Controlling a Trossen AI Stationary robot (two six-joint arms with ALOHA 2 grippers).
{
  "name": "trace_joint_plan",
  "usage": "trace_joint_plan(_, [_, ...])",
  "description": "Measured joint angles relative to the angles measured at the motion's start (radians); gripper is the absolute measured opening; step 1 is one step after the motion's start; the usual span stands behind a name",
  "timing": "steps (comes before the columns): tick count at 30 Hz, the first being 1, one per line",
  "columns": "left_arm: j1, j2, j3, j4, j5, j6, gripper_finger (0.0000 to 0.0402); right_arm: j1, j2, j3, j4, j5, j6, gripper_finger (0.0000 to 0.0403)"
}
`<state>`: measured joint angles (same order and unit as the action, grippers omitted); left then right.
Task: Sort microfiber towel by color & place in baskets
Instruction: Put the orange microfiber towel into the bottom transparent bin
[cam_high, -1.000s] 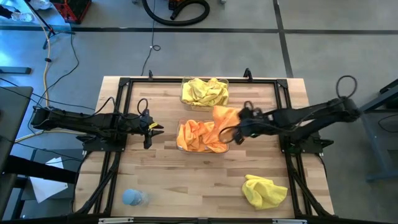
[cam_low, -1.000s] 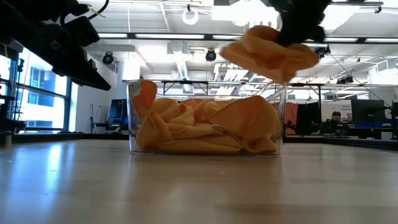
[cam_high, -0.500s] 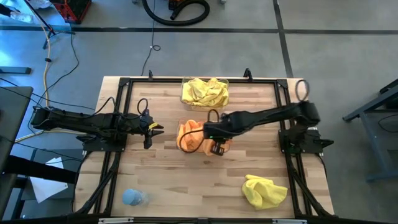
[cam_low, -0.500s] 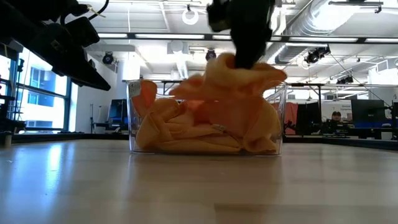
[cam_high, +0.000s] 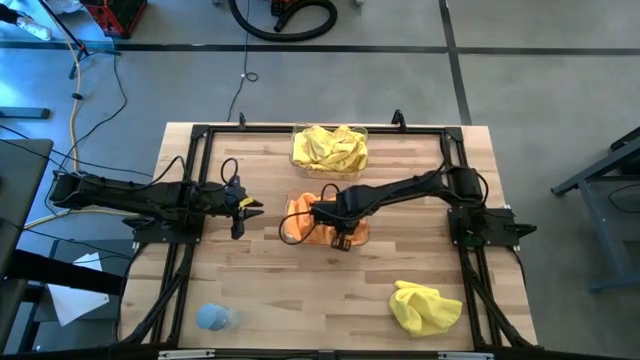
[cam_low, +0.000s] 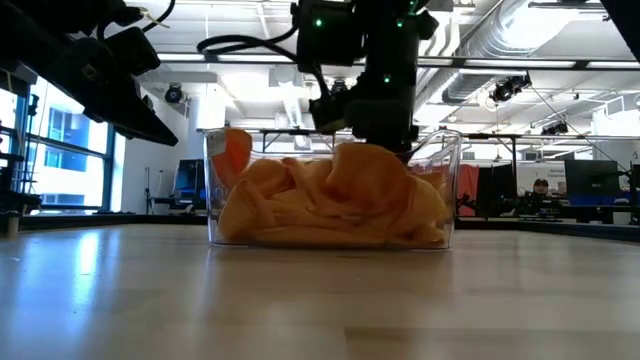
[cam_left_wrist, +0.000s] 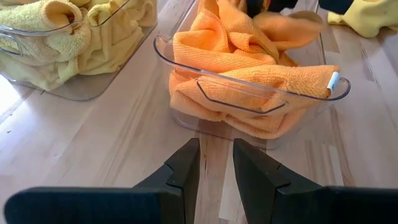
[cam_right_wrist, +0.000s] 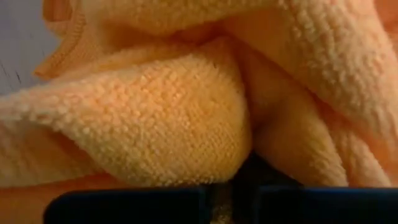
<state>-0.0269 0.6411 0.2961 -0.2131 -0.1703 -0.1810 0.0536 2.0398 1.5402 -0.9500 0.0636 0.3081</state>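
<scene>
Several orange towels (cam_high: 300, 222) fill the near see-through basket (cam_low: 447, 170). Yellow towels (cam_high: 328, 148) fill the far basket (cam_high: 330, 172). One loose yellow towel (cam_high: 425, 306) lies on the table at the near right. My right gripper (cam_low: 382, 135) reaches down into the near basket and is shut on the topmost orange towel (cam_right_wrist: 155, 106). My left gripper (cam_left_wrist: 216, 155) hovers left of the near basket with its fingers nearly together and empty. My right gripper comes from above, pointing down, onto the top orange towel (cam_low: 370, 170). Bunched cloth (cam_right_wrist: 186, 124) fills its wrist view and hides the fingertips, so the part held does not show. The towel rests on the pile inside the basket.
A small pale blue lump (cam_high: 213, 317) lies at the table's near left. A black metal frame (cam_high: 190, 180) runs around the work area. Bare wood lies between the near basket and the table's near edge.
My right gripper has carried the orange towel from above the near basket's right end toward the table's left and down into the basket. The towel, first hanging clear, now lies bunched on the orange pile.
</scene>
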Motion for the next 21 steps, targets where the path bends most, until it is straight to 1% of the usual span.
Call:
trace_joint_plan(4, [0.000,0.000,0.000,-0.001,0.000,0.000,0.0083,-0.010,0.001,-0.016,0.027,-0.011,0.035,0.0042])
trace_joint_plan(8, [0.000,0.000,0.000,-0.003,0.000,0.000,0.0083,-0.010,-0.002,-0.016,0.023,-0.017,0.064,0.0085])
trace_joint_plan(14, [0.000,0.000,0.000,-0.004,0.000,0.000,0.0083,-0.010,-0.030,-0.016,-0.040,-0.020,0.088,0.0142])
trace_joint_plan(18, [0.000,0.000,0.000,-0.008,0.000,0.000,0.0083,-0.010,-0.083,-0.016,-0.062,-0.020,0.121,0.0163])
trace_joint_plan(21, [0.000,0.000,0.000,-0.008,0.000,0.000,0.0083,-0.010,-0.131,-0.016,-0.064,-0.020,0.135,0.0168])
